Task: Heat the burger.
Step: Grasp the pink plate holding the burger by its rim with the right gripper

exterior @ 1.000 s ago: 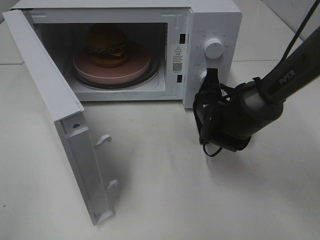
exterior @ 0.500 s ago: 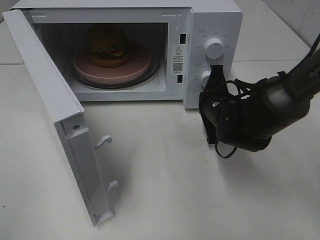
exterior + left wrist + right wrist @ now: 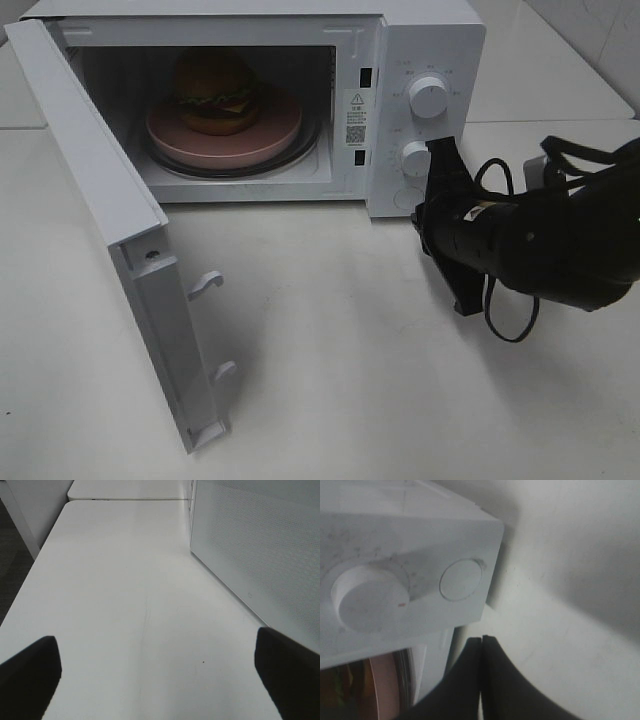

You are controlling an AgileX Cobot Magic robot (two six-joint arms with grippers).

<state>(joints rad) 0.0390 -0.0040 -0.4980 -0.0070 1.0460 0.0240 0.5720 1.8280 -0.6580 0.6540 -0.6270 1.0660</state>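
Observation:
The burger (image 3: 215, 92), with a golden bun, green lettuce and a dark patty, sits on a round pink plate (image 3: 270, 135) inside the open white microwave (image 3: 430, 40). Its door (image 3: 100, 190) is swung wide to the left. My right gripper (image 3: 441, 150) is shut with nothing in it, its tips just right of the lower knob (image 3: 413, 158) on the control panel. The right wrist view shows the closed gripper (image 3: 481, 639) below that knob (image 3: 370, 597) and a round button (image 3: 461, 579). My left gripper (image 3: 157, 680) is open over bare table beside the microwave's open door.
An upper knob (image 3: 428, 97) sits above the lower one. The open door's latch hooks (image 3: 205, 283) stick out toward the middle of the white table (image 3: 330, 380). A black cable (image 3: 510, 320) loops under my right arm. The table's left edge (image 3: 30, 575) drops to dark floor.
My right arm has swung to the right and turned, and its shut gripper tip has shifted slightly right along the control panel. The burger, plate and door have not moved.

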